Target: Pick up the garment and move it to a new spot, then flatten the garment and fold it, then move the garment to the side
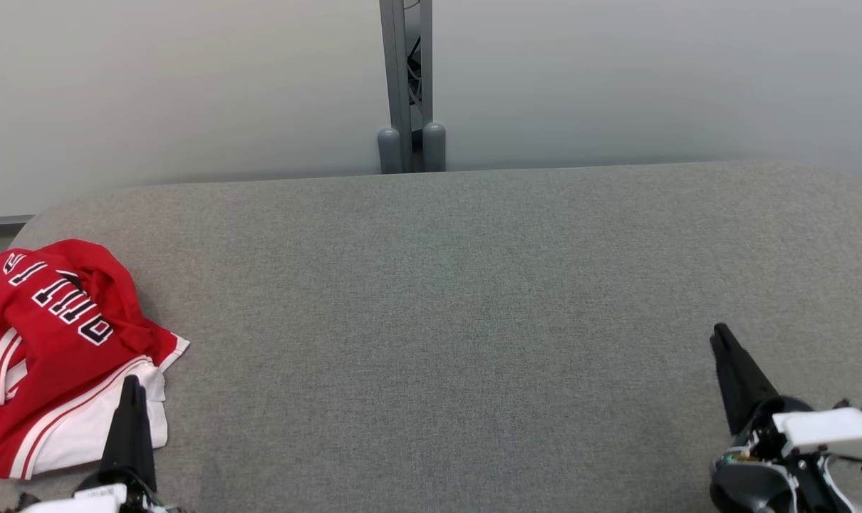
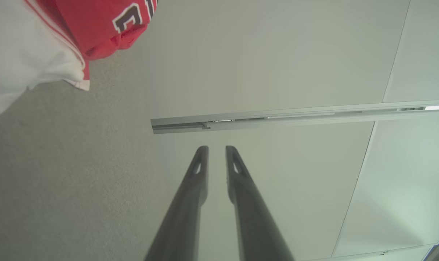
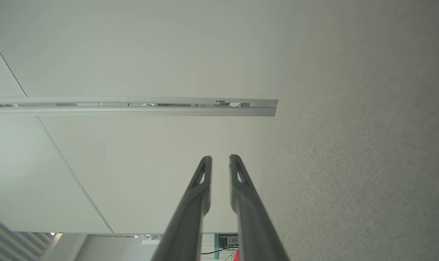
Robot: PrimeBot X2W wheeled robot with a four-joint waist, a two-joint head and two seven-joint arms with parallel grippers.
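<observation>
- At the far left of the head view, the garment (image 1: 53, 335) lies crumpled on the grey fabric surface (image 1: 438, 320). It is red, with white trim, a white panel and dark lettering edged in white.
- The garment's left part reaches the surface's left edge, and the rest of the surface stretches away to the right.
- At the lower left of the frame, the left hand (image 1: 130, 388) points up the picture. Its dark fingers overlap the garment's white lower corner (whether they touch the cloth cannot be told).
- In the left wrist view, that hand's fingers (image 2: 201, 170) stand a narrow gap apart with nothing between them. The garment sits at the upper left corner there, apart from the fingertips.
- At the lower right of the head view, the right hand (image 1: 722, 335) is over bare surface, well apart from the garment.
- In the right wrist view, its fingers (image 3: 205, 181) are likewise slightly parted and hold nothing.
- Behind the surface, a pale wall (image 1: 189, 85) is split by a grey post (image 1: 406, 78) at top centre.
</observation>
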